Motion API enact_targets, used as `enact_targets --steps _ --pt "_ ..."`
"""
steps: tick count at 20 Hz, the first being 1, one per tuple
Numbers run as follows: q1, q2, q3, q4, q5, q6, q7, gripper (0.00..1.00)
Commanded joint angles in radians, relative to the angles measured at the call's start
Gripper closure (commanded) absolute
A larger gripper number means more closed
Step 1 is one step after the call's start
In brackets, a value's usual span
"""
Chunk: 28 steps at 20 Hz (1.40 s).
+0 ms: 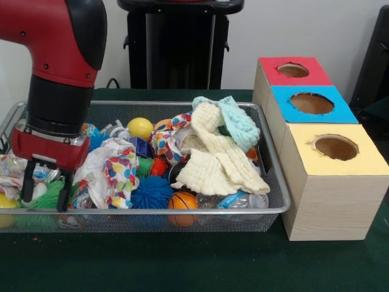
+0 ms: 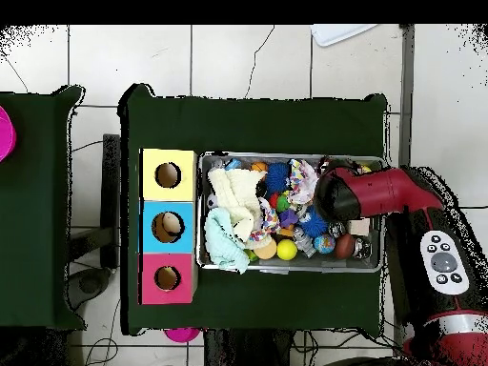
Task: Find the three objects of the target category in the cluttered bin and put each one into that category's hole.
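Observation:
The bin (image 1: 152, 212) is a silver wire mesh basket full of clutter; it also shows in the overhead view (image 2: 286, 271). My gripper (image 1: 45, 190) hangs over the bin's left end in the front view, open, its two black fingers (image 1: 27, 185) spread above a green spiky toy (image 1: 47, 199), holding nothing. In the overhead view the arm's red head (image 2: 341, 193) hides the gripper. Three wooden boxes stand beside the bin, each with a round hole: red top (image 1: 293, 70), blue top (image 1: 311, 103), yellow top (image 1: 335, 148).
In the bin lie a cream cloth (image 1: 213, 161), a mint cloth (image 1: 238, 121), a polka-dot cloth (image 1: 115, 167), a yellow ball (image 1: 140, 128), a blue spiky ball (image 1: 152, 192), a small basketball (image 1: 182, 201) and a plastic bottle (image 1: 243, 201). The table cover is dark green.

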Motion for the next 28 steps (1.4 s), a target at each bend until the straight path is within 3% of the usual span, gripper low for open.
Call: enact_targets --steps 1,7,14,21,28 --pt "0.018 0.159 0.026 0.034 0.023 0.313 -0.438 0.00" --pt "-0.056 0.165 0.102 0.096 0.113 0.332 -0.537 0.00" --pt "-0.077 0.148 0.116 0.141 0.171 0.327 -0.533 0.00" --pt "-0.055 0.166 0.091 0.114 0.175 0.347 -0.543 0.00" --pt "-0.073 0.111 0.105 0.179 0.193 0.350 -0.521 0.00"
